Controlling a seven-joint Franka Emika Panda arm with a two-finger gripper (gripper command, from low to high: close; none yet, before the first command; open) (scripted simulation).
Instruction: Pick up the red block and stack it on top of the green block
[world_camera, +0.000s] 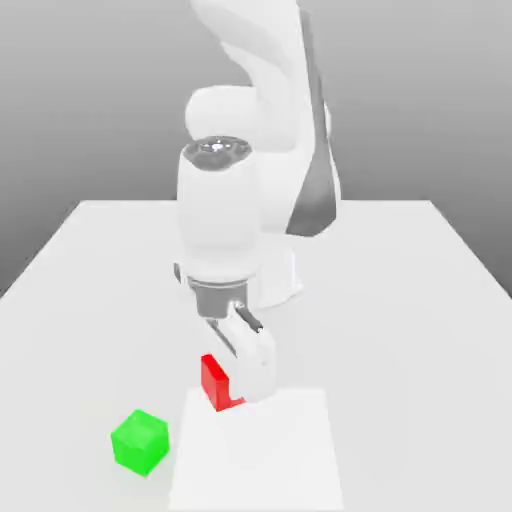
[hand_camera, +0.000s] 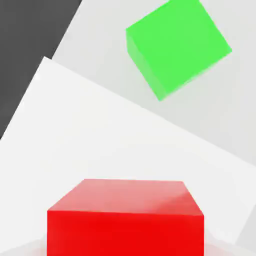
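The gripper (world_camera: 243, 385) is holding the red block (world_camera: 215, 381), which is lifted above the counter (world_camera: 400, 300). The green block (world_camera: 139, 441) lies nearby toward the exterior view's left (slightly nearer), untouched.

Looking like a bare simulated test bench: plain white table (world_camera: 400, 300) floating against a flat grey backdrop, white arm (world_camera: 250, 150) sitting on it, glossy red block (world_camera: 214, 380) and green block (world_camera: 139, 441) as props.
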